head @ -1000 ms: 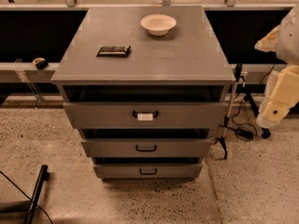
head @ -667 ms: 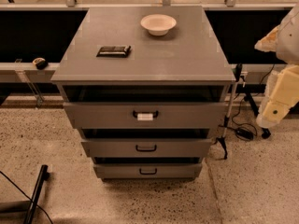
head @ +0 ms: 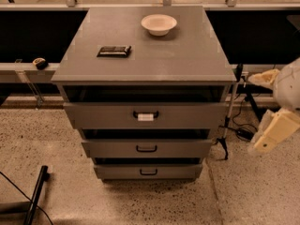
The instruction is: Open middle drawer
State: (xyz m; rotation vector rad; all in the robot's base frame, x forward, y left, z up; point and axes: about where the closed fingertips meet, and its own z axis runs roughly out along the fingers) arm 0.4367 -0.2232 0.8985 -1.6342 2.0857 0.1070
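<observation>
The grey cabinet point(head: 145, 55) has three drawers stacked. The top drawer point(head: 93, 116) has a white tag on its handle and stands out a little. The middle drawer point(head: 108, 149) is below it, with a flat grey front and a bare black loop handle point(head: 146, 148) at centre. It sits a little further back than the top drawer. The bottom drawer point(head: 117, 171) has a like handle. My gripper point(head: 271, 136) is at the right edge of the view, on a cream-coloured arm, level with the drawers. It is well to the right of the cabinet and touches nothing.
A white bowl point(head: 159, 24) and a flat black object point(head: 114, 51) lie on the cabinet top. A thin stand and cables point(head: 232, 111) are between the cabinet and my arm. A black bar point(head: 35, 193) lies on the speckled floor at the lower left.
My arm and gripper have moved lower at the right edge of the view. The cabinet and its drawers have not moved.
</observation>
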